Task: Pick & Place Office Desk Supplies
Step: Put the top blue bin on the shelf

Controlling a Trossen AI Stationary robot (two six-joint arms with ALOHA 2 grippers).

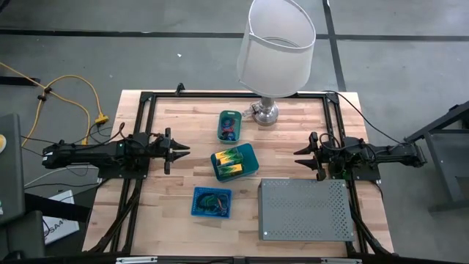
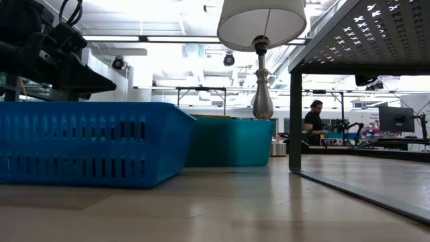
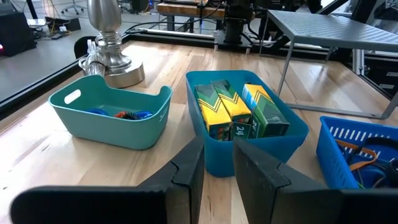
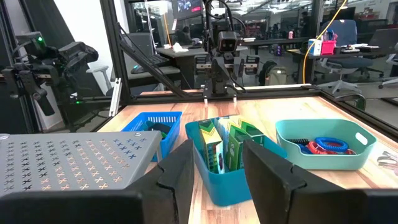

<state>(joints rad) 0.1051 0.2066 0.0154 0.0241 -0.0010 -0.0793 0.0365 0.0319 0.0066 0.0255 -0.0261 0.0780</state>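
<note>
Yellow-and-green blocks [image 1: 229, 163] [image 3: 239, 112] [image 4: 227, 146] stand upright in a teal-blue bin [image 3: 292, 134] at the table's middle. Red, blue and black loops [image 1: 229, 126] [image 3: 121, 114] [image 4: 326, 146] lie in a small teal bin [image 3: 112, 127] toward the far edge. More loops [image 1: 214, 199] [image 3: 367, 155] lie in a blue slotted basket [image 1: 198, 211] [image 2: 87, 144] near the near edge. My left gripper [image 1: 183, 152] [image 3: 218, 165] hovers open, left of the block bin. My right gripper [image 1: 297, 156] [image 4: 217, 162] hovers open on the bin's right. Both point at the bin.
A big white-shaded lamp [image 1: 275, 44] [image 2: 262, 23] stands on its chrome base [image 3: 115, 56] at the far edge, beside the small teal bin. A grey perforated flat box [image 1: 304, 209] [image 4: 68, 155] on legs fills the near right corner. Bare wood lies between bins and grippers.
</note>
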